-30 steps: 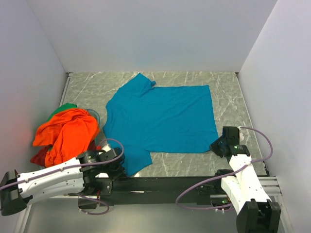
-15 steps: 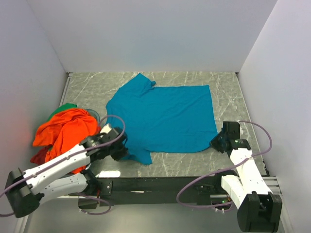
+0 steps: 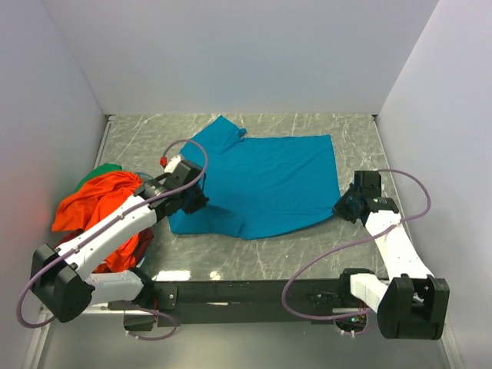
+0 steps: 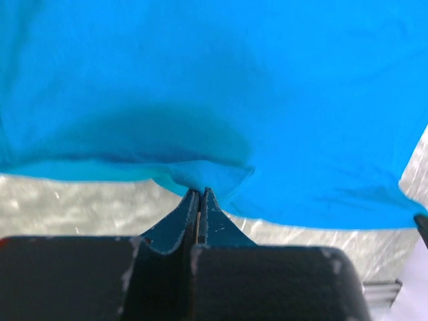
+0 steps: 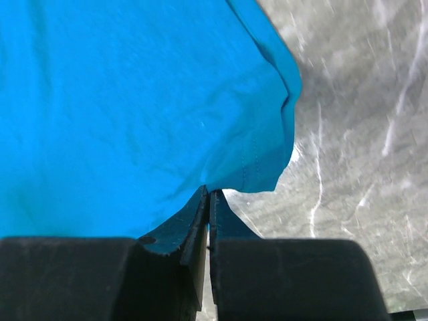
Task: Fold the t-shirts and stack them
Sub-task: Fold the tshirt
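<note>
The teal blue t-shirt (image 3: 265, 181) lies spread on the marble table, its near edge partly folded over. My left gripper (image 3: 194, 201) is shut on the shirt's near left part and holds a pinch of cloth (image 4: 200, 180) lifted over the shirt. My right gripper (image 3: 347, 209) is shut on the shirt's near right corner (image 5: 251, 177). The bright orange t-shirt (image 3: 108, 204) lies crumpled at the left on a heap, with a bit of green shirt (image 3: 104, 171) behind it and red cloth (image 3: 65, 247) under it.
The marble table (image 3: 307, 254) is walled by white panels at the back and both sides. A black rail (image 3: 254, 292) runs along the near edge between the arm bases. Cables loop from both arms.
My left gripper has carried the shirt's near left part away from the front edge, up over the shirt body. My right gripper has moved slightly farther with the near right corner.
</note>
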### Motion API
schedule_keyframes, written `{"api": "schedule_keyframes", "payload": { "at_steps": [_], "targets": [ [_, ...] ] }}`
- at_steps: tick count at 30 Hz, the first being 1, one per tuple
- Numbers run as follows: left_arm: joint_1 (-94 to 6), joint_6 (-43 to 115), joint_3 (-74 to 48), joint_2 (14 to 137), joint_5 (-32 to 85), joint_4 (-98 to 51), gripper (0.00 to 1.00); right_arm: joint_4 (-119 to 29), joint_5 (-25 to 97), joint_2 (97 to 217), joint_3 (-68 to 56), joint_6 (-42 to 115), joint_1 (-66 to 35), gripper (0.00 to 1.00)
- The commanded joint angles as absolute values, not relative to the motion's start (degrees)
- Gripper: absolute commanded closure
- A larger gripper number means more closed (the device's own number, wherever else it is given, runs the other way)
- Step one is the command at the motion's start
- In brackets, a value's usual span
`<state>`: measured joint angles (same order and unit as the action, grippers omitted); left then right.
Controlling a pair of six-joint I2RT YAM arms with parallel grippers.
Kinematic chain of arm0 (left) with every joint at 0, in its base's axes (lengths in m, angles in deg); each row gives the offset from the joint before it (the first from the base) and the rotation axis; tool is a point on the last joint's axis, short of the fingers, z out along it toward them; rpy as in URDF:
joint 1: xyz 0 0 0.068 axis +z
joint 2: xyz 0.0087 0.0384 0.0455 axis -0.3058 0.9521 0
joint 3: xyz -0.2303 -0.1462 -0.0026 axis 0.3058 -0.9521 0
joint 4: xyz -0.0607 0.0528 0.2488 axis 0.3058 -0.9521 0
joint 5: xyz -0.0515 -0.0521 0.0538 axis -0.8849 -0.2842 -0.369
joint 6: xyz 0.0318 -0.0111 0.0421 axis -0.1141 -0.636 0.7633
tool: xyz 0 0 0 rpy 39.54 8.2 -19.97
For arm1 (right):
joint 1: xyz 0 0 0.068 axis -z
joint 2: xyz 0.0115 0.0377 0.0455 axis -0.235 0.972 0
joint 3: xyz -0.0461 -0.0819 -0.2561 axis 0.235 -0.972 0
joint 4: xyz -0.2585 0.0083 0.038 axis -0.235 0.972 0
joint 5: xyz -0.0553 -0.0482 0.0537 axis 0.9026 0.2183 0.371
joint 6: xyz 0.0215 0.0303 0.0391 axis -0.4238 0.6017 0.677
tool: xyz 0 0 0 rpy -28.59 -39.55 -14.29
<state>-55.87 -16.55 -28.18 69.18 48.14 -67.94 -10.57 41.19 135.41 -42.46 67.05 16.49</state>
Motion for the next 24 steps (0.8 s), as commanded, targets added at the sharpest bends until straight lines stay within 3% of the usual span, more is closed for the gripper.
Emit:
{"api": "schedule_keyframes", "payload": {
  "at_steps": [1, 24],
  "targets": [
    [-52.8, -10.5, -25.1, 70.0, 49.5, -64.6, 1.0, -11.8, 41.4, 137.1, -38.5, 65.7, 16.7, 0.93],
    [-43.3, 4.9, -15.3, 82.9, 45.7, -51.7, 1.0, -14.1, 42.5, 152.5, -25.4, 66.3, 16.7, 0.93]
  ]
}}
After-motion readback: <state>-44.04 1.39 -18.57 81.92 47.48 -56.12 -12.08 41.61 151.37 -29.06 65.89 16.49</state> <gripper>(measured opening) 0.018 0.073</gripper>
